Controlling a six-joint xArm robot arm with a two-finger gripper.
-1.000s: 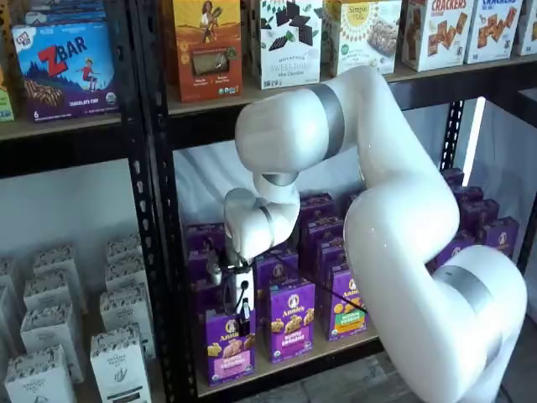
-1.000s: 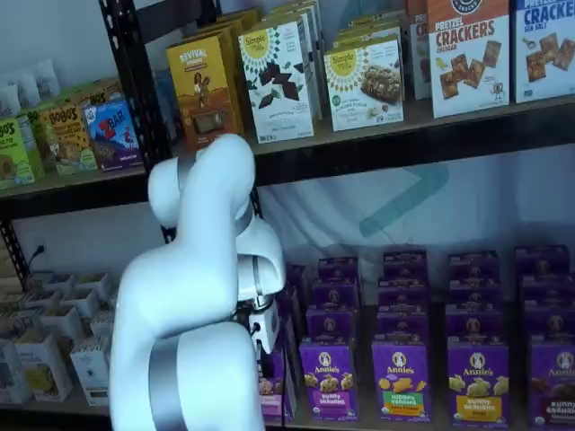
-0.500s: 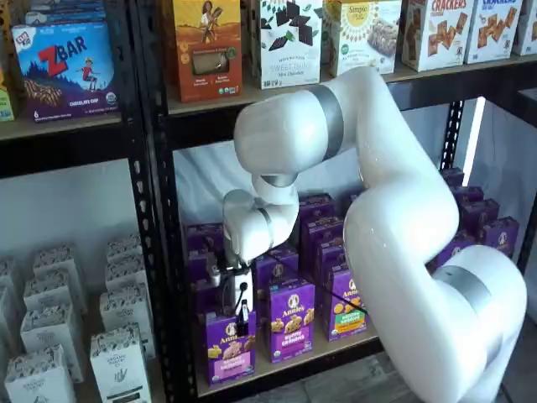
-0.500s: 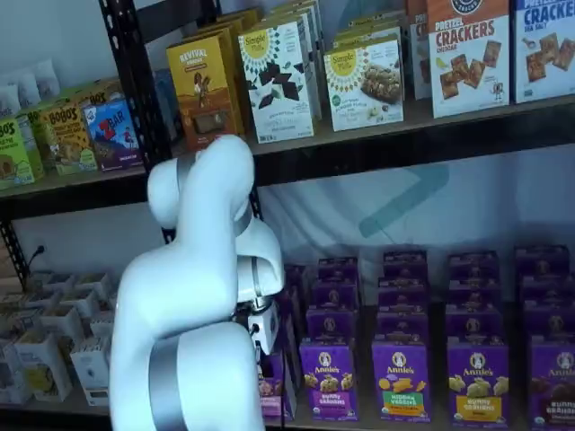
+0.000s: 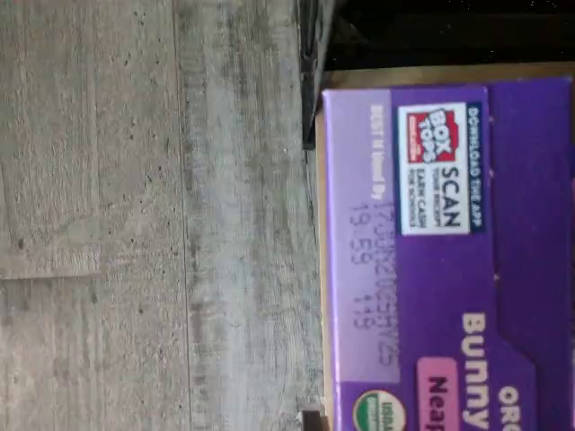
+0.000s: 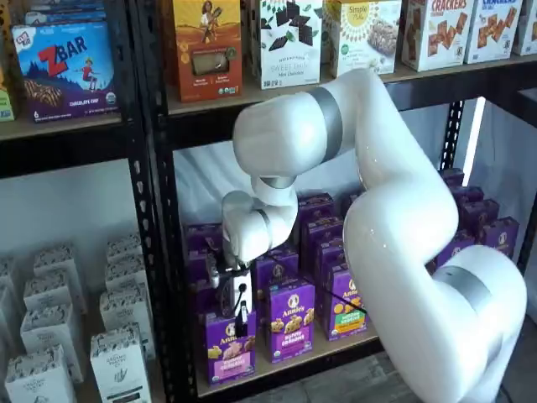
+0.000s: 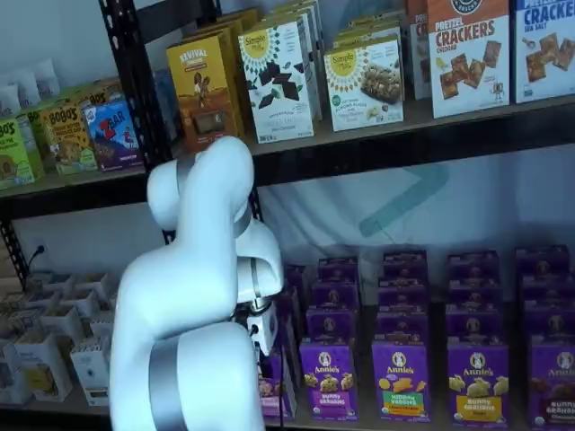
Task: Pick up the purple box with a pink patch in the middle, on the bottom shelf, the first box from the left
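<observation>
a shelf view shows the white robot arm (image 6: 377, 210) reaching into the lower bay, its wrist at the same height as it sat 1 second ago, so the white-bodied gripper with black fingers (image 6: 241, 315) has held its height while staying directly over the small upright purple carton with a pink band (image 6: 231, 346). that purple box stands at the front edge of the light-brown bottom shelf board (image 6: 294, 363), just beside the black perforated upright (image 6: 159, 252), with a matching purple carton bearing a purple band (image 6: 291, 320) next along from the upright. the carton itself has not shifted across the 3 moments; its base rests on the board.

the fingers show only side-on against the box top, so i cannot tell whether they are parted or closed on it. in the wrist view the purple box (image 5: 440, 260) fills much of the picture, its top panel with a best-by date close under the camera, beside grey plank flooring (image 5: 153, 215).

i judge the tiny sideways shift as a fine realignment above the carton; the grasp looks unconfirmed, and the pick is not yet done.
</observation>
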